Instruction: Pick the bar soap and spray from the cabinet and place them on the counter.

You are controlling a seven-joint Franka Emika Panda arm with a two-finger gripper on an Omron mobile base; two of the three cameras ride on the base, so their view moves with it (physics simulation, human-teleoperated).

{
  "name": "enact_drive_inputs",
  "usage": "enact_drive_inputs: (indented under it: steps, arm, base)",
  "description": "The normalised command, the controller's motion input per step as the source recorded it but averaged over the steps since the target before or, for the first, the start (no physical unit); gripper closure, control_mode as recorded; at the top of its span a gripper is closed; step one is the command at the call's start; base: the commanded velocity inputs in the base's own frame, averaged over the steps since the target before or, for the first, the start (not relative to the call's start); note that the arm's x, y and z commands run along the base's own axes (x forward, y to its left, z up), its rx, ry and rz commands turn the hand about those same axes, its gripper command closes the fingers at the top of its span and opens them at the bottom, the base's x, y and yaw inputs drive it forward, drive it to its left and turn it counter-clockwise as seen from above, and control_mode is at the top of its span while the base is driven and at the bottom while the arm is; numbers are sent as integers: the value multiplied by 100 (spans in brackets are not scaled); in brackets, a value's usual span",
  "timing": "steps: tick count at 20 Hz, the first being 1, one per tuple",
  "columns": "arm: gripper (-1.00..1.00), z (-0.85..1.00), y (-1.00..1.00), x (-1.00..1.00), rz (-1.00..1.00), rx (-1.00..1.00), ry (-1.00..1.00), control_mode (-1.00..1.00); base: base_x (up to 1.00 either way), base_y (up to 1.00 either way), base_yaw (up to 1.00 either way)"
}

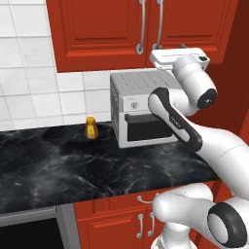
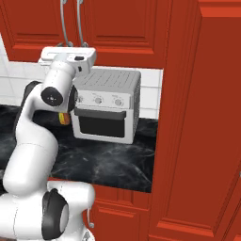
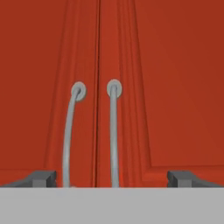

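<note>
Red kitchen: the wall cabinet point(image 3: 144, 87) hangs with both doors shut above the black marble counter point(image 1: 58, 170), hiding any soap or spray. The gripper point(image 3: 112, 178), jaws spread wide and empty, faces the two silver handles point(image 3: 113, 135). A toaster oven point(image 1: 138, 109) and small orange bottle point(image 1: 91, 127) stand below.

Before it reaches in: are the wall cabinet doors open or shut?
Shut: both cabinet doors meet flush at the centre seam, handles side by side.

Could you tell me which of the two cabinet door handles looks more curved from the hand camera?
The left handle: it bows outward, while the right handle runs nearly straight.
</note>
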Motion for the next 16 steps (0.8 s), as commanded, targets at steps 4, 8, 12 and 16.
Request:
enact_drive_inputs:
  steps: [4, 8, 12, 16]
  arm:
    - [-100, 0, 7, 32, 0, 0, 0, -100]
    - [-100, 0, 8, 32, 0, 0, 0, -100]
    - [-100, 0, 0, 29, 0, 0, 0, -100]
    - [-100, 0, 0, 29, 0, 0, 0, -100]
  base:
    - [0, 0, 0]
    - [0, 0, 0]
    - [0, 0, 0]
    - [0, 0, 0]
